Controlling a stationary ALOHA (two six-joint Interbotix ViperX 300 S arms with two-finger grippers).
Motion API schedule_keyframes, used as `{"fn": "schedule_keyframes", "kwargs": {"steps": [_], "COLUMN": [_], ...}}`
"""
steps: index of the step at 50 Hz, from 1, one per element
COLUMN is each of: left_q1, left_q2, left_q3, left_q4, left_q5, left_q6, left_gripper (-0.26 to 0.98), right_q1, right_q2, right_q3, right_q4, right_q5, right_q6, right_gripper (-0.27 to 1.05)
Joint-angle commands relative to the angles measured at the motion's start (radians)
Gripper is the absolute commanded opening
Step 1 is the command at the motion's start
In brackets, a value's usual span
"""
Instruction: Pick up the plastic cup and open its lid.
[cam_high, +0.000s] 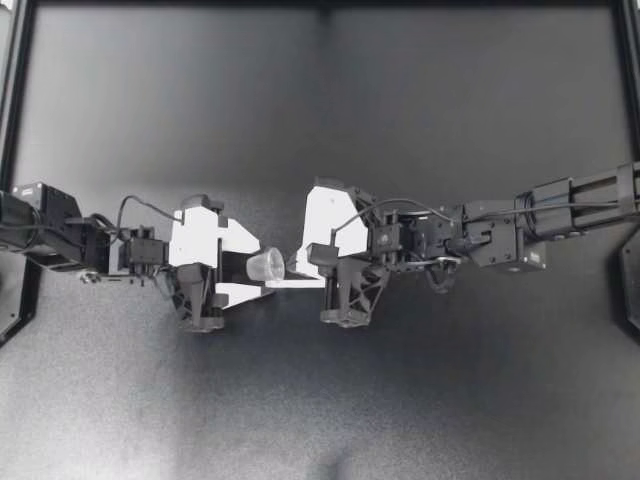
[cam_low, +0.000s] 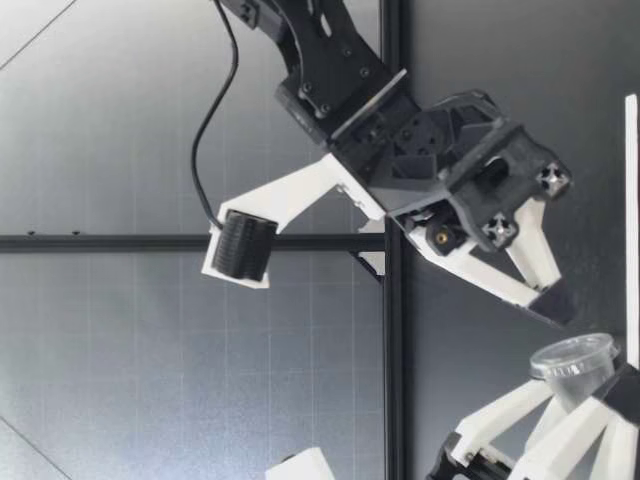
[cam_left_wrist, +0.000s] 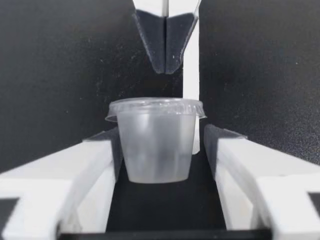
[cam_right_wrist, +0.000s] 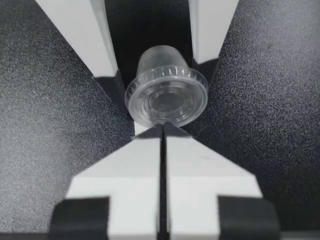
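My left tool (cam_high: 256, 270): grips plastic cup (cam_high: 266, 265) by its sides.
Lid (cam_right_wrist: 166, 102): seated.
My right tool (cam_high: 292, 270): closed, tips at lid.

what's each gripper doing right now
Left gripper: shut on the plastic cup.
Right gripper: shut, empty, tips by the lid.

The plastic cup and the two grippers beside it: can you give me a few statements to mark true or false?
1. The lid is on the cup. True.
2. The right gripper is wide open. False: its fingers are pressed together, with their tips close to the lid's rim.
3. The left gripper holds the cup between its fingers. True.
4. The cup holds a dark liquid. False: it is see-through, and nothing dark shows inside.
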Motion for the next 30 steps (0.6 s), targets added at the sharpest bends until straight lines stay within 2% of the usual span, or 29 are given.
{"fn": "schedule_keyframes", "kwargs": {"steps": [1,10,22,26,30], "left_q1": [-0.002,-0.002,-0.002,-0.002,-0.002], "left_q2": [-0.011,-0.008,-0.002,-0.005,-0.017], "left_q3": [-0.014,-0.018,-0.031,-0.031,-0.031], "left_q4": [-0.002,0.000,-0.002,-0.002,-0.002], "left_q5": [-0.003,0.002,0.015,0.014,0.014], "left_q6": [0.002,0.002,0.002,0.002,0.002], "left_gripper": [0.54,0.51,0.23,0.17,0.17], "right_q1": [-0.003,0.000,0.005,0.005,0.005], "right_q2": [-0.015,-0.005,0.002,-0.017,-0.078], "right_q3": [-0.021,-0.034,-0.037,-0.028,0.003], "right_q4": [0.000,0.002,0.000,0.000,-0.002], "right_q5": [-0.005,-0.005,-0.005,-0.003,-0.003], "right_q6": [0.002,0.002,0.002,0.000,-0.006], "right_gripper": [-0.20,-0.20,-0.20,-0.20,-0.20]}}
